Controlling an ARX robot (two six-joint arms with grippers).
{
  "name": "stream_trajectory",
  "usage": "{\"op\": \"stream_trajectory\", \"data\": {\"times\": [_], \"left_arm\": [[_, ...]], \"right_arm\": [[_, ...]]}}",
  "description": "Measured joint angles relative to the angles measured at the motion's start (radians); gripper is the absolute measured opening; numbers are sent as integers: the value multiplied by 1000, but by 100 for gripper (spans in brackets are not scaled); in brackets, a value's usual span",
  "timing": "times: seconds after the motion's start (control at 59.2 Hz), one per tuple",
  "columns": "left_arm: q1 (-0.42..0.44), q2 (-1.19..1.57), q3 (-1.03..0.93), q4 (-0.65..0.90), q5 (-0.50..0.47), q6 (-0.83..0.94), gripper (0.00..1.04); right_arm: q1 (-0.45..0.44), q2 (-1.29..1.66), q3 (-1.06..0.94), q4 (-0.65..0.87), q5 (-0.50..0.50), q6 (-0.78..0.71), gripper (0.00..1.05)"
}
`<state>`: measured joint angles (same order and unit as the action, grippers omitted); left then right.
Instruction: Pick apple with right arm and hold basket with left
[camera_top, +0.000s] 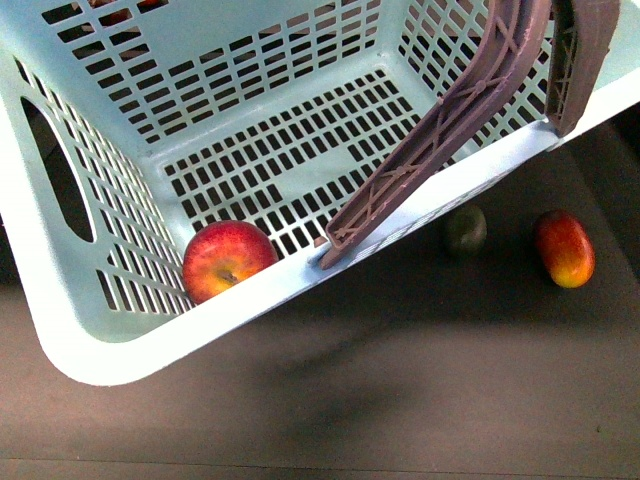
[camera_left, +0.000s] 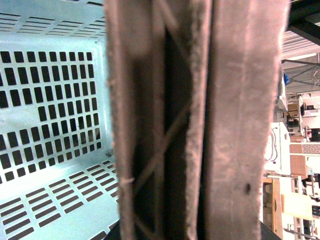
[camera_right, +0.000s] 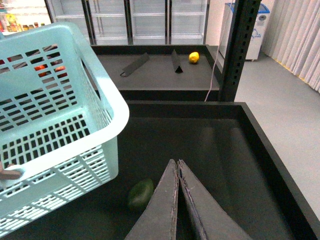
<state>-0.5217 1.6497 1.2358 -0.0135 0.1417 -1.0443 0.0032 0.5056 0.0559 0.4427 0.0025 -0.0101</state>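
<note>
Count: 1 basket (camera_top: 300, 283), 2 mauve handles (camera_top: 440, 130), 1 apple (camera_top: 228, 260), plus more than 3 other fruits. The apple is inside the basket, on the slotted floor, tucked into the corner against the near wall, just under the near rim. The basket sits tilted; both handles are raised together, rising from the near rim toward the left gripper. Outside the basket, just past that near rim to the right, lie 1 small green fruit (camera_top: 466, 230) and 1 long red-yellow fruit (camera_top: 564, 248), close together but not touching. A yellow fruit (camera_right: 194, 57) sits on a shelf well behind the basket. The right gripper (camera_right: 177, 163) hovers outside the basket over the dark tray (camera_right: 225, 165), near the green fruit, fingers pressed tight together w/ nothing between. The tray floor beside the basket is mostly bare, w/ a raised wall along its far side. The left wrist cam is filled by a handle at v. close range; the left gripper itself doesn't show, so can't tell its state.
</note>
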Motion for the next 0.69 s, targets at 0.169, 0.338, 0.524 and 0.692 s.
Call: {"op": "stream_trajectory", "data": {"times": [0.169, 0.338, 0.524, 0.692], "left_arm": [[0, 0, 0, 0, 7, -2, 15], [0, 0, 0, 0, 5, -1, 15], [0, 0, 0, 0, 5, 0, 15], [0, 0, 0, 0, 5, -1, 15]], "right_arm": [[0, -66, -18, -50, 0, 0, 2], [0, -109, -38, -50, -2, 0, 2], [0, -183, -38, -118, 0, 0, 2], [0, -239, -38, -175, 0, 0, 2]]}}
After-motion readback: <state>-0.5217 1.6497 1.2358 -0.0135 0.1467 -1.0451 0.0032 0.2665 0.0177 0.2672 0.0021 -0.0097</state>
